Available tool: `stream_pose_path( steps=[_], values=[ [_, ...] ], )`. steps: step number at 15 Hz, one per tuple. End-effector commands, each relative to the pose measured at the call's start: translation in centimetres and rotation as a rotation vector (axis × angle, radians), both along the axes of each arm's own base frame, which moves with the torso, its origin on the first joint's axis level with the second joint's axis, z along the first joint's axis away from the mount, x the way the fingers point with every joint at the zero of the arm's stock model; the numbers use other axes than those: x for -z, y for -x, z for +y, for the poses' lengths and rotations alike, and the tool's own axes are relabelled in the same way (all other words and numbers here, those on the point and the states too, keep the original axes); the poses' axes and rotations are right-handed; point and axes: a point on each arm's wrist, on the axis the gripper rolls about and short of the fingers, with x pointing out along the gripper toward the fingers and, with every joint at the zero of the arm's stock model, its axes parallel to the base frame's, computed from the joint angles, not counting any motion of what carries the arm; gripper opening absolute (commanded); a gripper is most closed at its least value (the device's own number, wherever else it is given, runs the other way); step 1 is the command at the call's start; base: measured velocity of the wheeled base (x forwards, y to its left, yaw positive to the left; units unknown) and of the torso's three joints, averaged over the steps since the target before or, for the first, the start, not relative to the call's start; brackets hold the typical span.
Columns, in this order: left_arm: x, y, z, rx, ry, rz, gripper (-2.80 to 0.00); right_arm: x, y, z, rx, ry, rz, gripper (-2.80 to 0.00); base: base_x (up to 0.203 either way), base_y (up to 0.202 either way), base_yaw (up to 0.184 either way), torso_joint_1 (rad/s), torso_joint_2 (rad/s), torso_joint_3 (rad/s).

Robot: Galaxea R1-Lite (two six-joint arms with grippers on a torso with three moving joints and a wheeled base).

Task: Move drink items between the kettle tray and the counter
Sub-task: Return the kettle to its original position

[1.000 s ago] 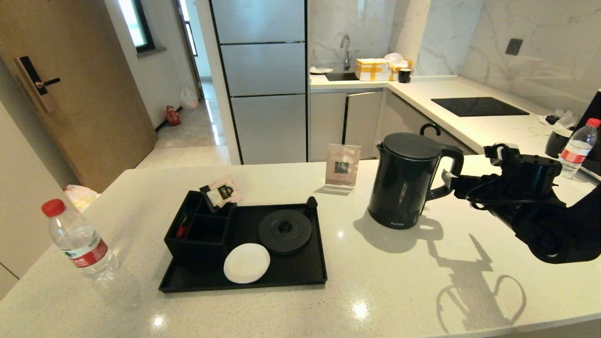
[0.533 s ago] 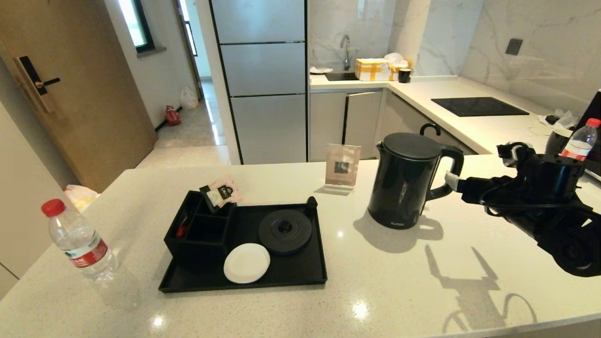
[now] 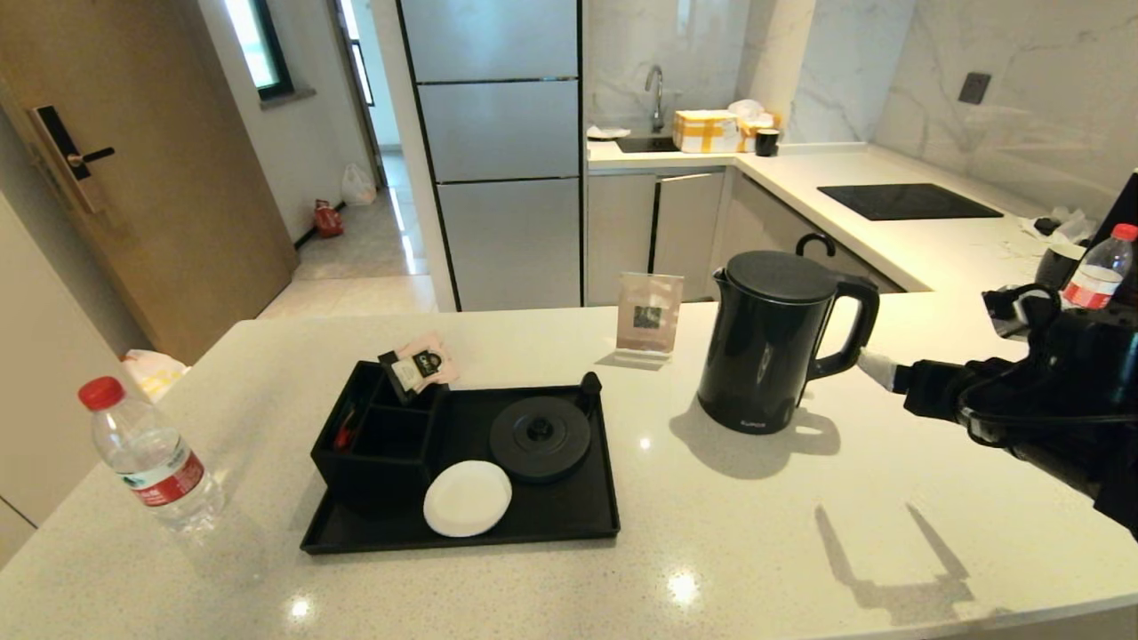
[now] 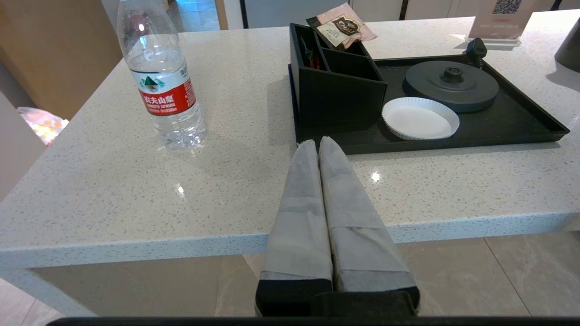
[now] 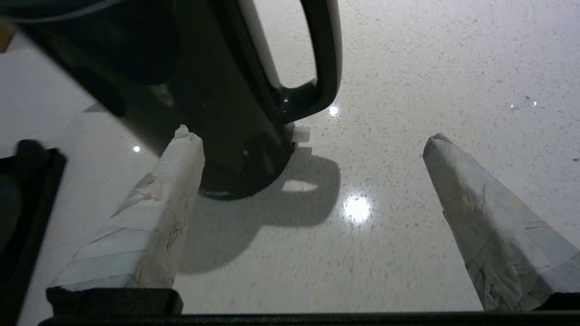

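The kettle (image 3: 772, 342) stands upright on the counter (image 3: 729, 551) right of centre in the head view, off the tray, its loop handle turned toward the right edge of the frame. The right pincer (image 5: 312, 140) is just beside that handle, fingers spread wide apart and holding nothing; in the right wrist view one taped finger (image 5: 149, 213) lies in front of the kettle's lower body and the other is well clear over bare counter, with the handle between and beyond them. The kettle tray (image 3: 533, 524) lies flat at centre-left, well apart from the kettle, carrying the divided box (image 3: 378, 440) at its left end, the round kettle base (image 3: 540, 437) at the back right and the white disc (image 3: 467, 499) at the front. Sachets (image 3: 425, 363) stick up from the box's rear compartment. The water bottle (image 3: 151, 458) stands upright on the counter at the far left, apart from the tray. The left pincer (image 4: 316, 145) is clenched, fingers pressed together and empty, at the near counter edge before the tray. A second bottle (image 3: 1098, 271) stands at the far right edge. A card stand (image 3: 648, 320) stands behind the tray.
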Motion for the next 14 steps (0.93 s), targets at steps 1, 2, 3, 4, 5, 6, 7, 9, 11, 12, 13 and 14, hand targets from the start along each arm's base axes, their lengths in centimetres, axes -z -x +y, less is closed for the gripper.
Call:
stream_pose_path(
  steps=[1, 2, 3, 4, 5, 6, 7, 9, 11, 12, 13, 14],
  values=[
    [0.0, 0.0, 0.0, 0.0, 0.0, 0.0, -2.8, -4.6, 4.6, -0.1, -0.02, -0.007, -0.099, 0.0, 0.0, 0.0, 0.0, 0.0, 0.0, 0.0],
    [0.0, 0.0, 0.0, 0.0, 0.0, 0.0, -2.8, -5.8, 6.6, -0.1, -0.035, -0.01, -0.111, -2.8, 0.0, 0.0, 0.0, 0.0, 0.0, 0.0],
    [0.0, 0.0, 0.0, 0.0, 0.0, -0.002, -2.8, -6.8, 8.5, -0.1, -0.045, -0.013, -0.102, -2.8, 0.0, 0.0, 0.0, 0.0, 0.0, 0.0],
    [0.0, 0.0, 0.0, 0.0, 0.0, -0.002, -2.8, -8.4, 11.2, -0.2, -0.054, -0.015, -0.1, -2.8, 0.0, 0.0, 0.0, 0.0, 0.0, 0.0],
    [0.0, 0.0, 0.0, 0.0, 0.0, -0.002, -2.8, -9.7, 14.0, -0.2, -0.057, -0.015, -0.098, -2.8, 0.0, 0.0, 0.0, 0.0, 0.0, 0.0],
    [0.0, 0.0, 0.0, 0.0, 0.0, -0.002, -2.8, -10.6, 16.8, -0.3, -0.056, -0.015, -0.073, -2.8, 0.0, 0.0, 0.0, 0.0, 0.0, 0.0],
    [0.0, 0.0, 0.0, 0.0, 0.0, -0.002, -2.8, -11.4, 19.6, -0.5, -0.03, -0.009, -0.069, -2.8, 0.0, 0.0, 0.0, 0.0, 0.0, 0.0],
    [0.0, 0.0, 0.0, 0.0, 0.0, -0.002, -2.8, -12.2, 24.2, -0.7, 0.033, 0.006, -0.043, -2.8, 0.0, 0.0, 0.0, 0.0, 0.0, 0.0],
    [0.0, 0.0, 0.0, 0.0, -0.002, 0.0, -2.8, -12.6, 30.3, -0.9, 0.072, 0.01, -0.053, -2.8, 0.0, 0.0, 0.0, 0.0, 0.0, 0.0],
    [0.0, 0.0, 0.0, 0.0, 0.0, -0.002, -2.8, -12.3, 33.2, -1.0, 0.097, 0.007, -0.052, -2.8, 0.0, 0.0, 0.0, 0.0, 0.0, 0.0],
    [0.0, 0.0, 0.0, 0.0, 0.0, -0.001, -2.8, -11.8, 35.1, -1.1, 0.135, 0.007, -0.082, -2.8, 0.0, 0.0, 0.0, 0.0, 0.0, 0.0],
    [0.0, 0.0, 0.0, 0.0, 0.0, -0.001, -2.8, -11.0, 36.6, -1.2, 0.184, 0.012, -0.114, -2.8, 0.0, 0.0, 0.0, 0.0, 0.0, 0.0]
  ],
)
